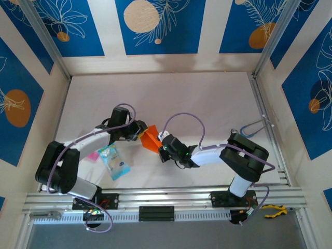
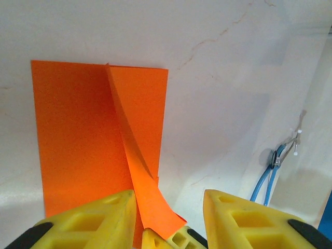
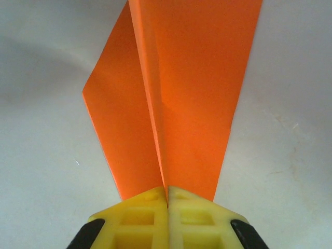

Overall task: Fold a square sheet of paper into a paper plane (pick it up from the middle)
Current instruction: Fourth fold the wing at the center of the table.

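pinching the orange paper (image 3: pixel 199 78) at its crease, the closed right gripper (image 3: pixel 167 196) has it stretching straight ahead of its fingers (image 3: pixel 140 210), the open left gripper (image 2: pixel 168 202) straddling one flap (image 2: pixel 142 176).

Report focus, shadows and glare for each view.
Top external: even light, sharp, faint shadows on the table. Left wrist: the orange paper is crisp, no glare. Right wrist: paper edges slightly soft, grey shadow upper left.

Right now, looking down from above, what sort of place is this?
Probably a small robot test booth, not a home: a pale table boxed in by blue patterned wall panels, with a left arm and right arm bolted to an aluminium rail, handling orange paper.
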Available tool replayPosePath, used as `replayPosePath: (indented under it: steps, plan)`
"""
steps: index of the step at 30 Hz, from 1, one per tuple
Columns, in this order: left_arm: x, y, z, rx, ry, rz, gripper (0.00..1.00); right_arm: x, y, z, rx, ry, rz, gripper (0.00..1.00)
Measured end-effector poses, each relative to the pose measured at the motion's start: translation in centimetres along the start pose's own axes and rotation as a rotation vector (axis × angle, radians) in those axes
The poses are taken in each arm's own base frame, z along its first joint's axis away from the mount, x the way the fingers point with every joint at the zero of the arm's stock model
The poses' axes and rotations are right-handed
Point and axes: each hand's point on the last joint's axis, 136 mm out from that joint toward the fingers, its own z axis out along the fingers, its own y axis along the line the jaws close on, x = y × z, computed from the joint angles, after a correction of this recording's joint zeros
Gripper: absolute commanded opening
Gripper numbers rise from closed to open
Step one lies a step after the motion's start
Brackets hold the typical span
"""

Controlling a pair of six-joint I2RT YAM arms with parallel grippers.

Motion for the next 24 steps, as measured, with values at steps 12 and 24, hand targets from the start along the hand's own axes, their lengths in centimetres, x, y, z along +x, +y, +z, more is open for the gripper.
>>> replayPosePath:
  steps: [12,24]
  plan:
    - [-0.19,0.13,-0.14,-0.008,-0.011,0.005,0.37,0.52,0.62,0.85,-0.107,0.019,0.162,0.05]
    - [-0.22,0.38,-0.13,-0.01,-0.012,0.006,0.23,-0.14,0.48,0.69,-0.283,0.05,0.385,0.05]
